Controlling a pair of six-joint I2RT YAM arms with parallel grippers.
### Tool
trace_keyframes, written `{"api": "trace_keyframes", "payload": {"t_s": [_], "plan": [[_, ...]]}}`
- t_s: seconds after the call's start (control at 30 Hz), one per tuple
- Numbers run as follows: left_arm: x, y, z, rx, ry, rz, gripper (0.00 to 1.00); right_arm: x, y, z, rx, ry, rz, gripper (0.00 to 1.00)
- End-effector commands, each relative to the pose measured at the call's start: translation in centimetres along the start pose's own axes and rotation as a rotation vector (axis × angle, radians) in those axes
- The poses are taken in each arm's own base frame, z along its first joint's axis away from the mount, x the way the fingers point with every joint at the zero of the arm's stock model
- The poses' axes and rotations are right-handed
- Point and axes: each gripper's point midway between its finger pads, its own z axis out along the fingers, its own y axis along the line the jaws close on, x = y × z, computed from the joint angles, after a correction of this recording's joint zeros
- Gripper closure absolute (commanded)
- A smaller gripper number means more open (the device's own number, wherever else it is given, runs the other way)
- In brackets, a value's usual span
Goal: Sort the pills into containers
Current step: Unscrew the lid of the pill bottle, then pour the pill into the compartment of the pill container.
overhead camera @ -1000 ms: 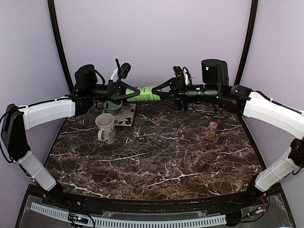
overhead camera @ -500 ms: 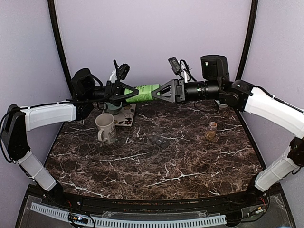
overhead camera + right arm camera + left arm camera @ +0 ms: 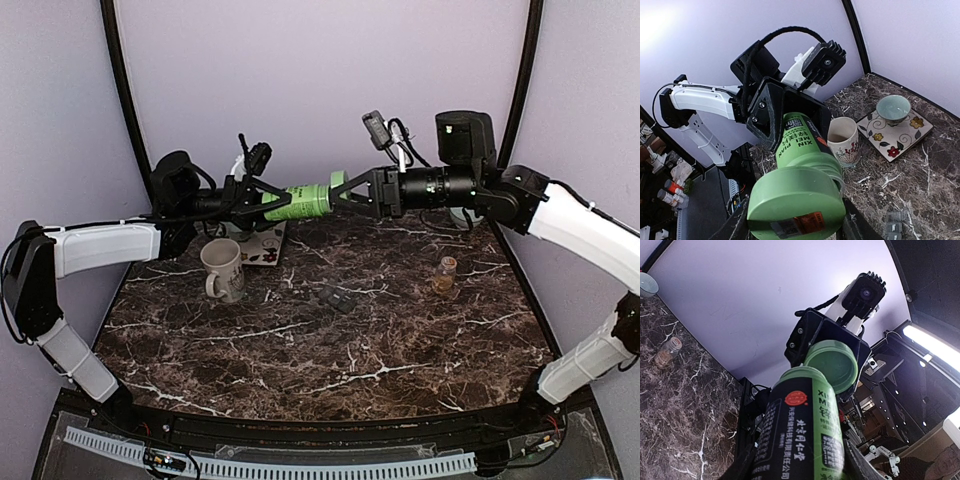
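A green bottle with a black label hangs level above the table's back, between both arms. My left gripper is shut on its body. My right gripper is shut on its wide green cap, and the bottle's threaded neck shows just behind the cap. Tan-yellow pills fill the bottom of a small glass jar standing on the right of the table, also seen in the left wrist view as the jar. The containers, a low dark grey strip, lie at mid-table.
A white flowered mug stands at the left, beside a floral tile carrying a pale teal bowl. The marble table runs to curved side walls and a purple back wall.
My right wrist has rolled with the cap in its grip, and the arm has drawn slightly right and up. The left gripper keeps hold of the bottle.
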Motion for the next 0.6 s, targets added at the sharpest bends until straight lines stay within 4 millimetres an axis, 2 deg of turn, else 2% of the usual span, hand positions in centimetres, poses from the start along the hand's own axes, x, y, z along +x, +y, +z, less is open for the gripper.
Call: {"api": "trace_keyframes", "payload": {"t_s": [0.0, 0.23, 0.57], "plan": [[-0.4, -2.5, -0.5, 0.015, -0.031, 0.079, 1.00, -2.1, 1.4, -1.6, -0.005, -0.087, -0.061, 0.66], [0.0, -1.8, -0.7, 0.005, -0.050, 0.069, 1.00, -1.9, 0.8, -2.2, 0.037, -0.110, -0.038, 0.66], [0.9, 0.4, -1.5, -0.074, -0.132, 0.072, 1.00, 0.0, -1.1, -3.0, 0.118, -0.132, 0.022, 0.67]]}}
